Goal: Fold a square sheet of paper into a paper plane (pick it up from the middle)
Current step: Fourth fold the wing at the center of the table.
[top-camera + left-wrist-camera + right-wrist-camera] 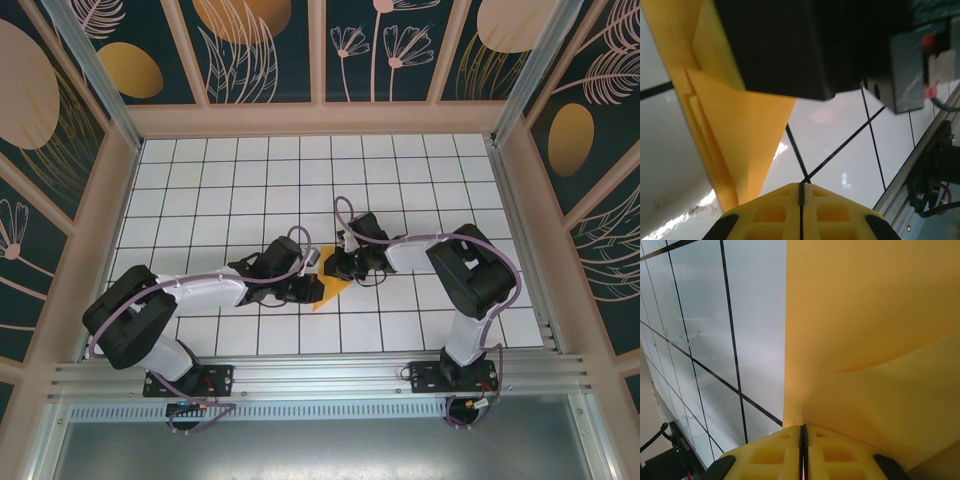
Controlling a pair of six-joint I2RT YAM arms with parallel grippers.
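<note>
Mid-fold: the creased square sheet of paper [333,292] lies mid-table [250,190] between left gripper [801,186] and right gripper [802,427], the right one apparently pinching its folded edge, likely pressing creases; next needs firm strokes without dragging the sheet.

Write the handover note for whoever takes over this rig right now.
Left gripper: shut, tips beside the paper; whether it grips is unclear.
Right gripper: shut, apparently pinching the paper's edge.
Paper: partly folded, with layers and creases showing, between both grippers at the middle of the table.
Done: early folds.
Left: the remaining folds to make a narrow pointed plane.
</note>
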